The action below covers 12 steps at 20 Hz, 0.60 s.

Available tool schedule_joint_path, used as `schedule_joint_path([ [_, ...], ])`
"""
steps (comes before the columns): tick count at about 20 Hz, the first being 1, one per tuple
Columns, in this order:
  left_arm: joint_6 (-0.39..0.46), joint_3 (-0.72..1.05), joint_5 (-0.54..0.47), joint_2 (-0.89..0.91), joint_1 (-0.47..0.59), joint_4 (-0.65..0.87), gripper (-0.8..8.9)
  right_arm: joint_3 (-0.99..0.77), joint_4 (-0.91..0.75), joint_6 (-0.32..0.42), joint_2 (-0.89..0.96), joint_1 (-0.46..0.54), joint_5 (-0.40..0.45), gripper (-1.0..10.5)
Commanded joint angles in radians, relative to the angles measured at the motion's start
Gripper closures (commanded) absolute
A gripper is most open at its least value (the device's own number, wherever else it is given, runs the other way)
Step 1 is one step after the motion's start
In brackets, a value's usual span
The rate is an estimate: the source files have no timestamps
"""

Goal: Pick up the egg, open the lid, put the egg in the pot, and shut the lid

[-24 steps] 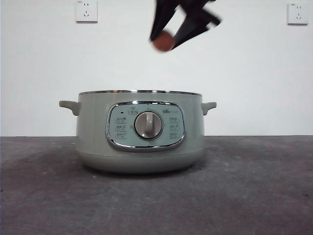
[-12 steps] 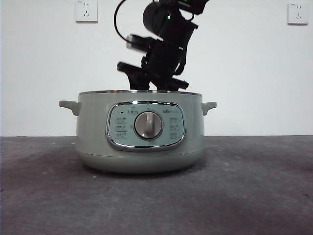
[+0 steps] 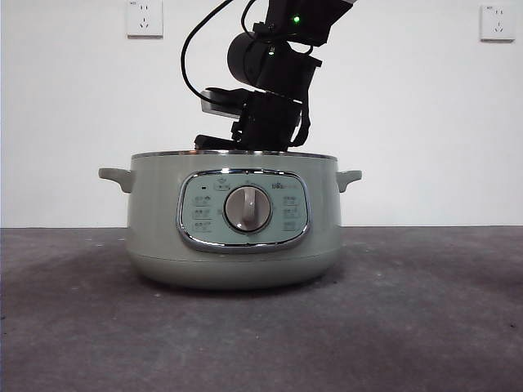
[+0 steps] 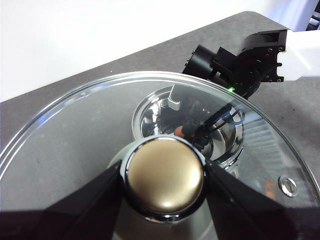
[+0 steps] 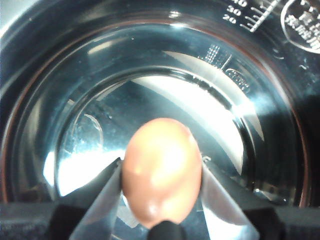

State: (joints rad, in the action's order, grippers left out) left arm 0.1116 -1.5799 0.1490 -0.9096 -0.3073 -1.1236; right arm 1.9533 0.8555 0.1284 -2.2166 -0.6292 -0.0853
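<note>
Holding item one, the right gripper: its jaws are clamped on either side of the egg, a smooth reddish-brown oval, and I have it hanging inside the mouth of the pot, above the shiny steel bowl. The front view shows the right arm dipping behind the pot's chrome rim, so the egg itself is hidden there. Item two, the left gripper: jaws closed on the knob, which reads brassy under this light, with the lid lifted clear and held above and off to one side of the open pot; through its glass I see the right arm at work. To do this step well, I judge I should lower the egg until it nearly rests on the bowl's floor before easing the jaws apart, since a drop onto steel could crack the shell and a rounded floor will let it roll. I should then withdraw straight up, keeping clear of the rim, and only afterwards bring the lid across. Writing: graduation marks with the figures 20 and 30 are stamped on the inner wall, beside a round stamp I cannot read. The control panel around the dial carries small labels, too fine to make out.
</note>
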Motion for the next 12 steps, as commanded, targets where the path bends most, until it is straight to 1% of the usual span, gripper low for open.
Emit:
schedule_joint_path([
  [1, -0.003, -0.007, 0.008, 0.013, 0.003, 0.04, 8.22, -0.006, 0.012, 0.006, -0.024, -0.006, -0.001, 9.4],
  [2, -0.003, -0.007, 0.008, 0.013, 0.003, 0.04, 8.22, -0.006, 0.011, 0.006, -0.024, -0.006, -0.001, 8.7],
  [4, -0.003, -0.007, 0.008, 0.013, 0.003, 0.04, 8.22, -0.003, 0.012, 0.005, -0.019, -0.006, -0.001, 5.1],
  [5, -0.003, -0.007, 0.008, 0.013, 0.003, 0.04, 8.22, 0.003, 0.011, 0.003, -0.009, -0.006, -0.001, 4.3],
  [7, -0.003, -0.007, 0.008, 0.013, 0.003, 0.041, 8.22, 0.019, 0.013, -0.002, 0.033, -0.006, -0.015, 4.4],
  [8, -0.003, -0.007, 0.008, 0.013, 0.003, 0.041, 8.22, 0.021, 0.013, -0.018, 0.07, -0.006, -0.016, 4.4],
  [12, -0.002, -0.007, 0.013, 0.01, 0.003, 0.05, 8.22, 0.021, 0.053, -0.05, 0.286, -0.005, -0.014, 4.4],
])
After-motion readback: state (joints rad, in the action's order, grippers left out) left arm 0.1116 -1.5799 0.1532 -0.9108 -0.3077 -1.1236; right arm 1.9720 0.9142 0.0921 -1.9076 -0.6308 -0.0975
